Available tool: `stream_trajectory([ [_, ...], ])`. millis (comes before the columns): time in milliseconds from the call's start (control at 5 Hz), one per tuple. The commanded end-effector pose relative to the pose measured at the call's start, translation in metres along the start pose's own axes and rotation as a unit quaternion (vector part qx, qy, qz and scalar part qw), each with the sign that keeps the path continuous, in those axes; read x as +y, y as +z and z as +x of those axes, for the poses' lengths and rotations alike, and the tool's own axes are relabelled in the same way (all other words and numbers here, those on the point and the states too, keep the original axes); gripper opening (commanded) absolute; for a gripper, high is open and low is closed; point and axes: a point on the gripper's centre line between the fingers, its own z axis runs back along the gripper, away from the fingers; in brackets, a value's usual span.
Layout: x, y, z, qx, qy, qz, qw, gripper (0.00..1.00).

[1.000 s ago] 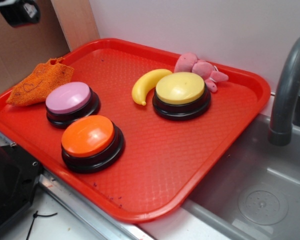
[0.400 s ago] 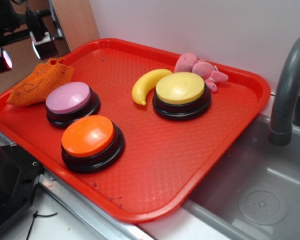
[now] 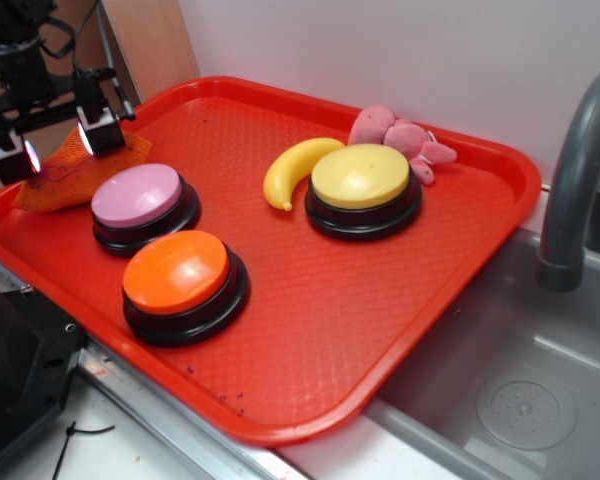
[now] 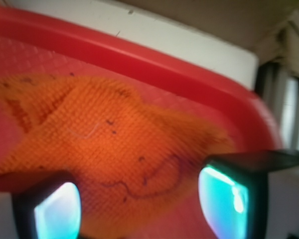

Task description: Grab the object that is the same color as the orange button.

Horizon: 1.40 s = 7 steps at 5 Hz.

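At the tray's (image 3: 460,250) far left corner we see our gripper (image 3: 65,150) spread wide over the orange pouch (image 3: 70,180), a finger at each side, then the pink button (image 3: 137,195), the orange button (image 3: 176,271), the banana (image 3: 290,170) and the yellow button (image 3: 361,176).

Coarse woven pouch (image 4: 114,149); glossy orange button (image 3: 176,270); textured tray (image 3: 380,290).

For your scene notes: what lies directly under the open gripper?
Under the gripper lies the orange mesh pouch, resting on the red tray near its rim. The fingers straddle it without closing. Anything beneath the pouch is covered.
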Motion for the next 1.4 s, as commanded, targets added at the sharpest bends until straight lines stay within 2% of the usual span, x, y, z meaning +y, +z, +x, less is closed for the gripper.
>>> stream_trajectory([
  [0, 0.01, -0.022, 0.006, -0.042, -0.005, -0.016, 0.999, 1.0],
  [200, 0.01, -0.035, 0.008, -0.032, -0.006, 0.002, 0.999, 1.0],
  [400, 0.006, -0.044, 0.007, -0.035, -0.013, 0.023, 0.999, 1.0],
  [600, 0.006, -0.047, 0.006, -0.043, -0.003, 0.028, 0.999, 0.0],
  [1200, 0.004, -0.044, 0.006, -0.049, -0.008, 0.032, 0.998, 0.0],
])
